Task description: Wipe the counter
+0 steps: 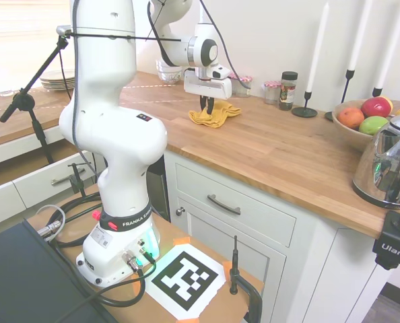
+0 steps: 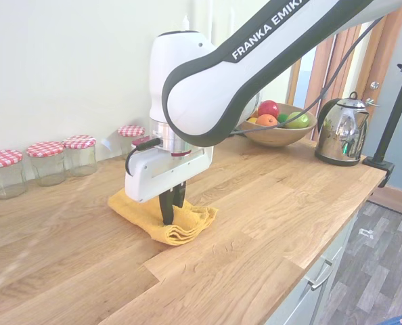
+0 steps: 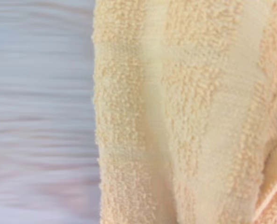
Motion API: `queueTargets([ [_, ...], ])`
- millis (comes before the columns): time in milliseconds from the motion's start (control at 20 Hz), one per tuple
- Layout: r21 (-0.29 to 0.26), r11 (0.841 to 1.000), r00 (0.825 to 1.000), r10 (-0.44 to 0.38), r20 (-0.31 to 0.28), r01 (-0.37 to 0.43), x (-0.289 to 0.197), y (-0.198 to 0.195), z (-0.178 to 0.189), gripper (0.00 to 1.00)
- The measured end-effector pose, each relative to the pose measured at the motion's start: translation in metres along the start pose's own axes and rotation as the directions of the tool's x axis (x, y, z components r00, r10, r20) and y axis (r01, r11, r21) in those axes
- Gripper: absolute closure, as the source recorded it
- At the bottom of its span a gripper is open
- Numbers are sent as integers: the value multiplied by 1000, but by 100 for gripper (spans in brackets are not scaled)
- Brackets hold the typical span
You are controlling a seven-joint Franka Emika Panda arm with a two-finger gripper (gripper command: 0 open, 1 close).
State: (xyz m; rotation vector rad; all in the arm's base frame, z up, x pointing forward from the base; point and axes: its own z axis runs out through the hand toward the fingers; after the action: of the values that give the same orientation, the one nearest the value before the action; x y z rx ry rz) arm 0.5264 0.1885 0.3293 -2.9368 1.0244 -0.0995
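I see my gripper [image 2: 168,215] pinched shut on the yellow cloth [image 2: 162,218], pressing it onto the counter [image 2: 269,223] midway along its length. Behind it stand checked-lid jars [image 2: 47,161] by the wall. Further along sit a fruit bowl [image 1: 351,134], candlesticks [image 1: 306,101], a spice jar [image 1: 288,90] and a kettle [image 1: 388,161].

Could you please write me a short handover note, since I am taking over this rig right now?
Gripper: fingers close together, pressed down into the yellow cloth, apparently pinching a fold.
Cloth: bunched on the counter, in front of the checked-lid jars.
Fruit bowl and kettle stand further along.
Done: cloth reached.
Left: sweeping the cloth over the counter; how much is already wiped cannot be told.
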Motion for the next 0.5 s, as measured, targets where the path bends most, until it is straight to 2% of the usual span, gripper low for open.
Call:
queueTargets([
  [500,23,1000,1000,-5,-4,5,-35,-53,0,100],
])
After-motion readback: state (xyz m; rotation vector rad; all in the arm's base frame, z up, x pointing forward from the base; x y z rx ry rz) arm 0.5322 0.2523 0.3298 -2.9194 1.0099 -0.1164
